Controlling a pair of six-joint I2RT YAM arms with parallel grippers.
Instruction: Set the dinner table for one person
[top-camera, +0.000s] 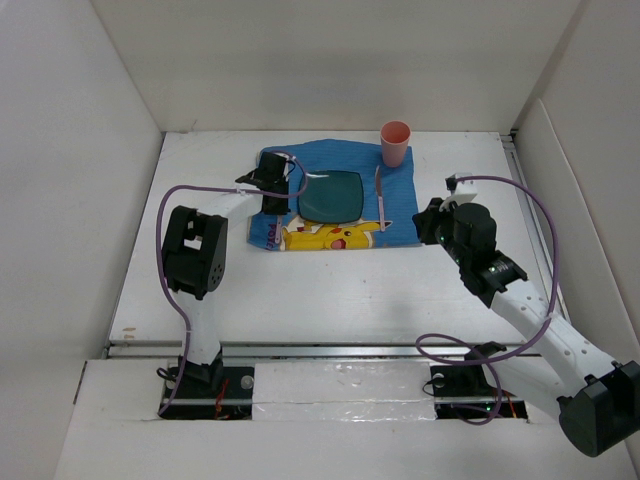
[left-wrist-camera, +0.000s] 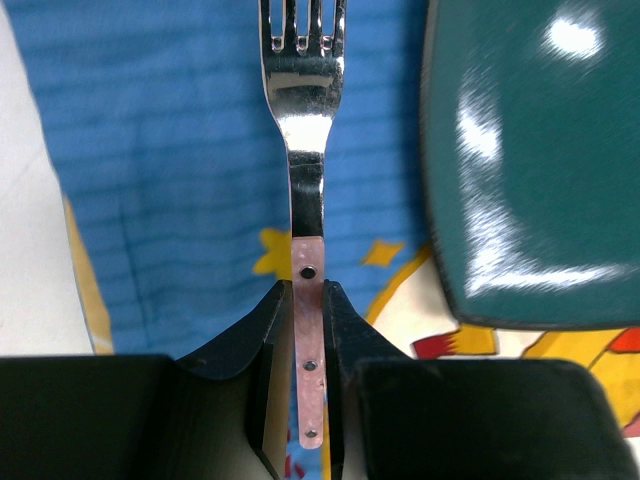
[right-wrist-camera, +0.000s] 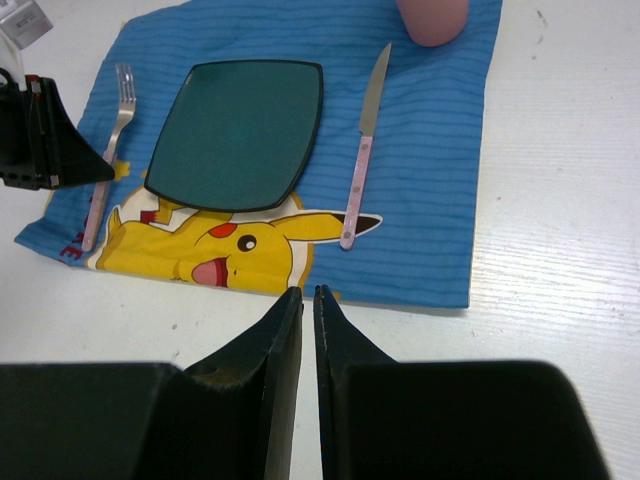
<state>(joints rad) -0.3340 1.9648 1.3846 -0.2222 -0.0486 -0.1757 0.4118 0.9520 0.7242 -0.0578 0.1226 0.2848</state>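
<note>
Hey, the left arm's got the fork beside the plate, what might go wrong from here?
1. The left gripper grips the fork by its pink handle, close beside the plate; a crooked release may leave it skewed or knock the plate.
2. It sits low over the cloth placemat; pulling away might snag and bunch it, shifting the knife.
3. The pink cup stands at the mat's far corner; a tug might tip it.

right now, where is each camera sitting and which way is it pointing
top external: above and behind the bases, looking down on the dinner table; left arm and right arm show
left wrist: low over the placemat, looking along the fork; its jaws shut on the handle
right wrist: off the placemat's near right corner, looking across knife and cup; its jaws shut, empty
shared: all three see the teal plate
</note>
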